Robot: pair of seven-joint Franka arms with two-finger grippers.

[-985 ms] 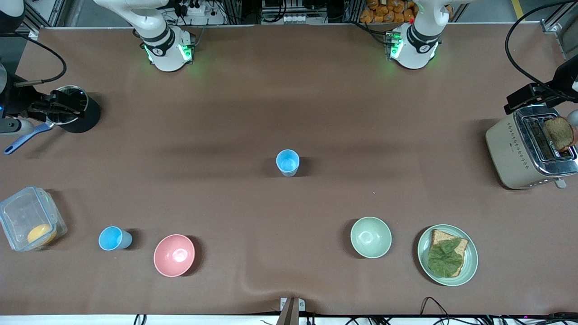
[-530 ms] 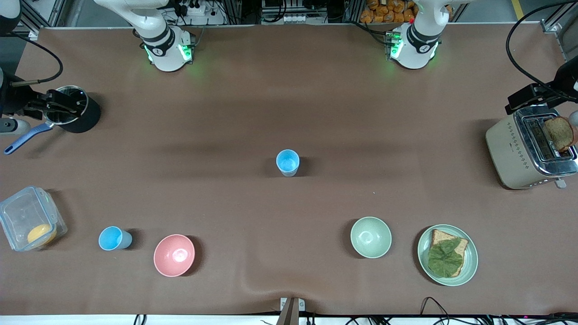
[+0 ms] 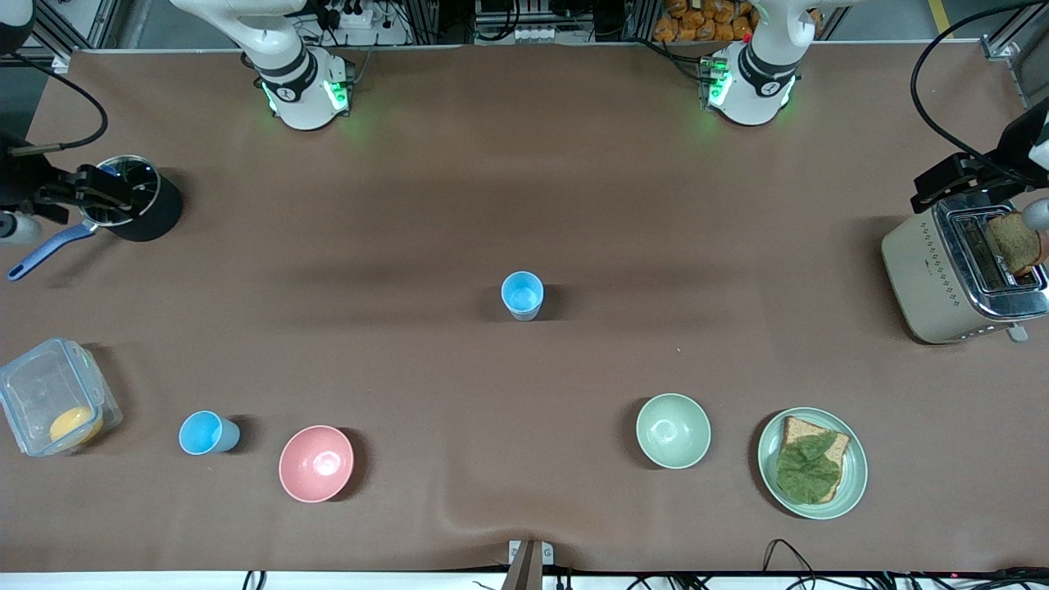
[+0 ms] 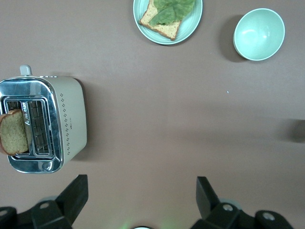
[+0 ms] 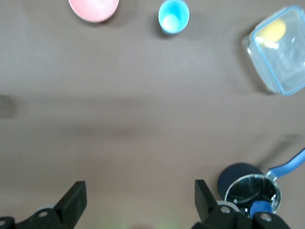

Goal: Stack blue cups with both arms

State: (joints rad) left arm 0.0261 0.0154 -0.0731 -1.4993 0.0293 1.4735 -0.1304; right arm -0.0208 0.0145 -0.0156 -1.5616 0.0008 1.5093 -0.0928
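One blue cup [image 3: 522,295] stands upright in the middle of the table. A second blue cup [image 3: 205,433] stands nearer the front camera toward the right arm's end, beside the pink bowl [image 3: 316,463]; in the right wrist view this cup [image 5: 173,16] shows its pale inside. My right gripper [image 3: 98,195] hangs open and holds nothing, high beside a black pot, far from both cups. In the right wrist view the right gripper [image 5: 140,191] has bare table between its fingers. My left gripper [image 3: 951,176] hangs open next to the toaster; in its wrist view the left gripper [image 4: 143,191] holds nothing.
A black pot [image 3: 152,217] with a blue handle sits at the right arm's end. A clear lidded box [image 3: 49,393] lies nearer the front camera. A toaster [image 3: 942,279] with a bread slice stands at the left arm's end. A pale green bowl [image 3: 673,430] sits beside a plate [image 3: 852,483] of bread and lettuce.
The right hand has drifted slightly outward toward its own end of the table; both hands are still open. The cups and bowls have not moved.
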